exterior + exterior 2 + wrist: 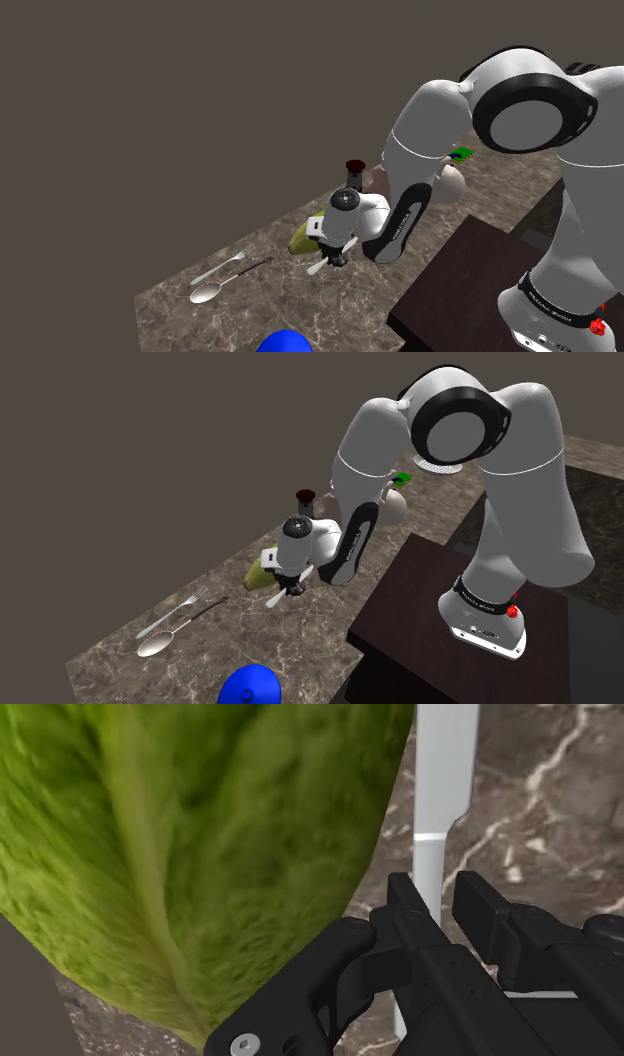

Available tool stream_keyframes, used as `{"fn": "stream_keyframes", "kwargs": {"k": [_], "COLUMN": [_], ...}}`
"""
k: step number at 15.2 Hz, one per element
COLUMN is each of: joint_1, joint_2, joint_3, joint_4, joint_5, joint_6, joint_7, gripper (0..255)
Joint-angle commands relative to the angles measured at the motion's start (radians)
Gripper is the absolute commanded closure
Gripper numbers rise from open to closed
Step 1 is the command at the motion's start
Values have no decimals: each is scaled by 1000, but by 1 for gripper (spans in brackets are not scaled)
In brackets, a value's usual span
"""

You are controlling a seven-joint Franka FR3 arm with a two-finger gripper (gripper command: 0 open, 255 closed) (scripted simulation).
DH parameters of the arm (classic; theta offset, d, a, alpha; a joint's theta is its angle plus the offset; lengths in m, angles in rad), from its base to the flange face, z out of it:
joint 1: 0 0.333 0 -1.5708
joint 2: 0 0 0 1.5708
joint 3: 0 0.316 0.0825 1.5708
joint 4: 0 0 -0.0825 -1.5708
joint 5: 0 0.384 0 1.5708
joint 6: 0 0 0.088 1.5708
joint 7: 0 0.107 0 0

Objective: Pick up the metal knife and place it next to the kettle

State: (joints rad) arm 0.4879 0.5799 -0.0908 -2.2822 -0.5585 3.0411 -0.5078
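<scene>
A pale grey knife (445,774) runs between the black fingers of my gripper (447,904), which is open around its narrow part. In the shoulder view the gripper (335,260) points down at the marble counter (330,310), and the knife (318,268) sticks out at a slant beneath it, close to the surface. The second exterior view shows the same gripper (290,590) with the knife (274,599). The blue kettle (285,343) (250,685) shows as a rounded top at the counter's near edge, well apart from the gripper.
A green lettuce (200,854) (301,238) lies right beside the gripper. A fork (220,268) and a spoon (206,293) lie towards the shoulder view's left. A dark red cup (354,165), a beige object (452,183) and a small green item (461,154) stand behind the arm.
</scene>
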Motion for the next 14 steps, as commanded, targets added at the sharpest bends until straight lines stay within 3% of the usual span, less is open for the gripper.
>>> {"fn": "stream_keyframes", "kwargs": {"k": [1,14], "joint_1": [-14,-107], "joint_2": [-31,-219], "joint_3": [15,127], "joint_4": [-13,-71], "joint_5": [6,90], "joint_6": [-20,-157], "joint_7": [-11,-110], "gripper": [255,255]}}
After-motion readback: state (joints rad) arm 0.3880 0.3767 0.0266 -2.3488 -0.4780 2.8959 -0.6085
